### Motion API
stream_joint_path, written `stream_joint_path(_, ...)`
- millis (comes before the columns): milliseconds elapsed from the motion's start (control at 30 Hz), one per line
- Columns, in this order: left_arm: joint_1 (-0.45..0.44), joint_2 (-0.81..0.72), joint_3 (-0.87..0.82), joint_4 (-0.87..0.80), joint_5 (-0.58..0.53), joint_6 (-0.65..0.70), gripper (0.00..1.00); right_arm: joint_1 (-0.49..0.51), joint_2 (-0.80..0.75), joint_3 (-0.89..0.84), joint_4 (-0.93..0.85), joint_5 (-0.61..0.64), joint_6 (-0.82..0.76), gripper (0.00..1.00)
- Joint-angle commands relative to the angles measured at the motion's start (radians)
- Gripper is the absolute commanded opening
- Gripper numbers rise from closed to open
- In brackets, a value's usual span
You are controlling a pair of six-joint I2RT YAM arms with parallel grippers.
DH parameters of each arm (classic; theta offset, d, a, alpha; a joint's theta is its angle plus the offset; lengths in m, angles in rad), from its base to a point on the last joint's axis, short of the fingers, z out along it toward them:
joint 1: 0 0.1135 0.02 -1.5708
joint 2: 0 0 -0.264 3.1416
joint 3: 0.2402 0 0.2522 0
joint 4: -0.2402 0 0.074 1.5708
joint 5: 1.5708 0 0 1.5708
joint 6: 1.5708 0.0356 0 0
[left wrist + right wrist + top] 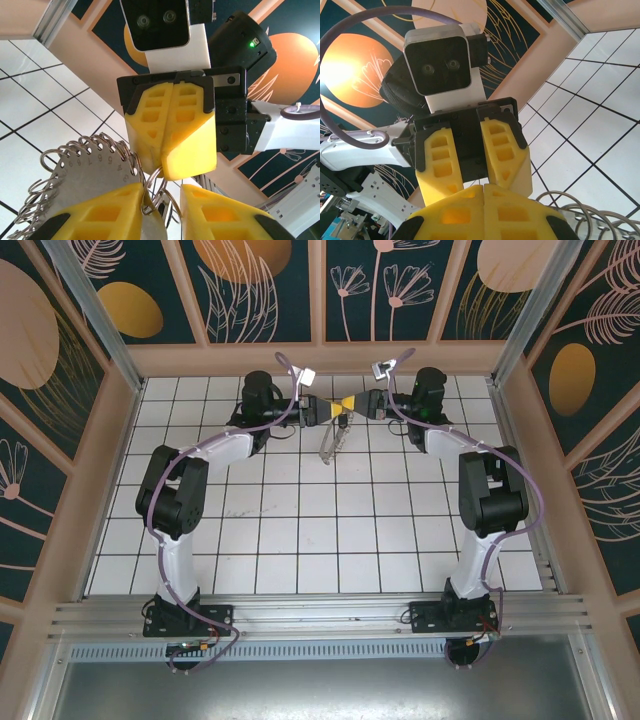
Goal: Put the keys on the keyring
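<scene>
Left gripper (337, 409), right gripper (352, 405), keyring (331, 443) beneath

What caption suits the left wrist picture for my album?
Right arm's shut jaws pinch a loop of the keyring, rings fanned round a numbered plate, above the left arm's parted fingers.

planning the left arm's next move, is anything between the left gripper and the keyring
Nothing visible does. In the left wrist view the keyring sits right against the left gripper, whose fingers stand apart, and the right gripper, shut, appears to pinch one of its loops just beyond them.
</scene>
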Motion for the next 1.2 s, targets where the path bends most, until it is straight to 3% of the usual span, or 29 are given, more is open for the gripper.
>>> stream_joint_path(0, -0.009, 0.009, -0.004, 0.054, 0.023, -0.003, 0.25, 0.006, 0.004, 0.040, 0.051, -0.011, 0.007, 0.00)
stream_joint_path(200, -0.008, 0.001, -0.010, 0.085, 0.006, -0.018, 0.24, 0.007, 0.006, 0.037, 0.051, -0.014, 0.006, 0.00)
stream_joint_path(433, 0.005, -0.033, -0.044, 0.138, -0.046, -0.036, 0.38, 0.006, -0.003, 0.031, 0.037, -0.016, -0.008, 0.00)
stream_joint_path(633, 0.014, -0.031, -0.064, 0.239, -0.025, -0.107, 0.30, 0.007, -0.005, 0.030, 0.032, -0.013, -0.011, 0.00)
stream_joint_path(767, 0.015, -0.028, -0.082, 0.315, -0.018, -0.156, 0.31, 0.006, -0.006, 0.031, 0.033, -0.014, -0.010, 0.00)
stream_joint_path(1167, 0.013, 0.000, -0.062, 0.334, -0.008, -0.186, 0.25, 0.008, -0.004, 0.034, 0.041, -0.013, -0.005, 0.00)
